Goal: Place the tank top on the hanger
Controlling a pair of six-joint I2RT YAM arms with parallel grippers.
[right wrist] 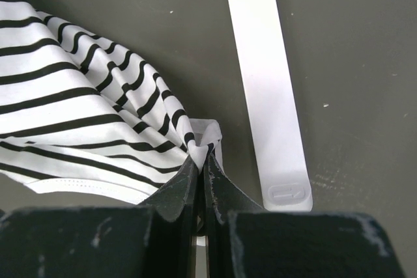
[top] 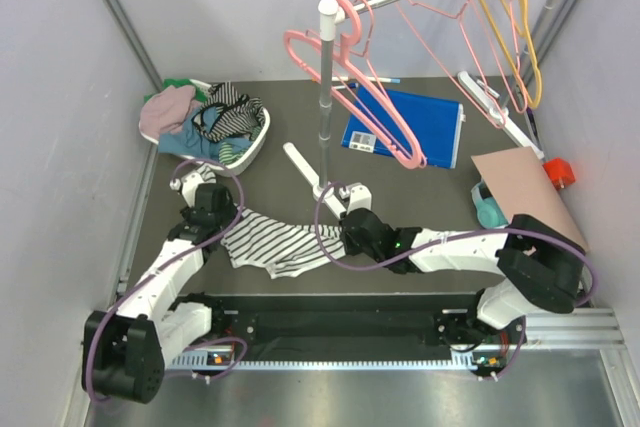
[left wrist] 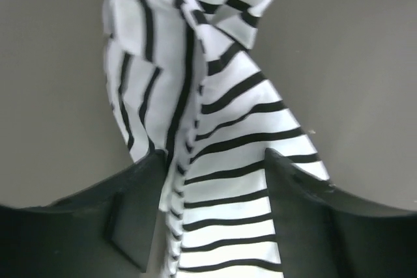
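Observation:
The white tank top (top: 270,245) with thin black stripes lies crumpled on the dark table between both arms. My left gripper (top: 215,209) is at its left end; in the left wrist view the gripper (left wrist: 214,170) stands open, with striped fabric (left wrist: 228,128) running between the two fingers. At the right end my right gripper (top: 350,229) is shut on a pinched fold of the tank top's edge (right wrist: 203,140). The thin pink hanger (top: 468,22) hangs on the rail at the upper right, far from both grippers.
Thick pink hangers (top: 365,97) and a yellow hanger (top: 520,37) hang on the same rail. The rack's pole (top: 325,97) and white foot (right wrist: 264,96) stand just behind the tank top. A basket of clothes (top: 215,127), a blue folder (top: 410,122) and cardboard (top: 525,192) sit farther back.

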